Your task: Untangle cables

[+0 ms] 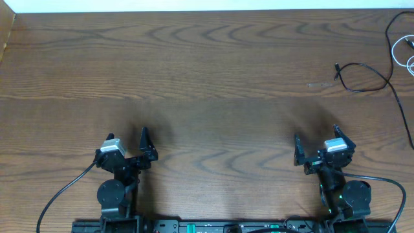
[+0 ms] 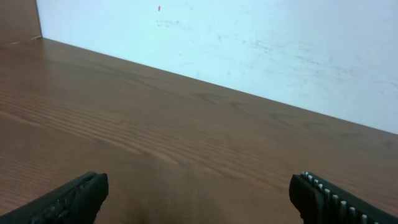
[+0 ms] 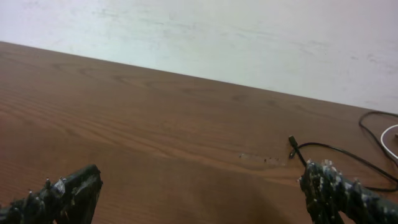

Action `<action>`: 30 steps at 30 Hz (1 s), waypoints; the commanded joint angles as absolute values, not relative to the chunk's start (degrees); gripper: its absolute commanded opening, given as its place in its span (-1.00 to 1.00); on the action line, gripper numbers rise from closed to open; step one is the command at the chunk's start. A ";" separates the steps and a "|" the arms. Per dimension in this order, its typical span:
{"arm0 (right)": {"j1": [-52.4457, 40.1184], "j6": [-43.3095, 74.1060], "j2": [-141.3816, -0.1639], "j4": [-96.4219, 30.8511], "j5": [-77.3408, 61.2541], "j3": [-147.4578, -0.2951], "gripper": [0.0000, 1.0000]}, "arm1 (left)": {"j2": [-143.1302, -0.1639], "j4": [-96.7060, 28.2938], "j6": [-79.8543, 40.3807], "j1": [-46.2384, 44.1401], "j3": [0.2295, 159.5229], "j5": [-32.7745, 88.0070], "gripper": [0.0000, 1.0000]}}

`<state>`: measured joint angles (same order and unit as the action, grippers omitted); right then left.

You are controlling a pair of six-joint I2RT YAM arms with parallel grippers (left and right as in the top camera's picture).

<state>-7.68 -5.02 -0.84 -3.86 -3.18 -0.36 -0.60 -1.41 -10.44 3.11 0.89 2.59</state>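
Observation:
The black cable (image 1: 362, 68) lies at the table's far right, its plug end pointing left, the cord running up and down along the right edge. The white cable (image 1: 395, 48) curves beside it at the right edge, partly cut off by the frame. Both show in the right wrist view: the black cable (image 3: 333, 149) and the white cable (image 3: 390, 132). My left gripper (image 1: 127, 141) is open and empty at the near left; the left wrist view (image 2: 199, 194) shows only bare wood between its fingers. My right gripper (image 1: 317, 142) is open and empty at the near right (image 3: 199, 190), well short of the cables.
The wooden table (image 1: 207, 84) ends at a white wall at the back (image 2: 249, 37). Thick black arm wires trail from both grippers down to the front edge (image 1: 65, 191). A faint scuff marks the wood left of the black plug (image 1: 318, 84).

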 commanded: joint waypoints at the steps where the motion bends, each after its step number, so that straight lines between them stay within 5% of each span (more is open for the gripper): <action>1: -7.16 -4.56 -0.49 -4.10 -3.36 -0.32 0.99 | -0.62 -4.05 -9.65 3.18 0.23 0.60 0.96; 30: -7.16 -4.56 -0.49 -4.10 -3.38 -0.32 0.98 | -1.83 -4.05 -9.65 3.18 0.23 0.60 0.96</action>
<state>-7.66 -5.02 -0.84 -3.86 -3.18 -0.36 -1.56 -1.43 -10.41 3.11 0.89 2.59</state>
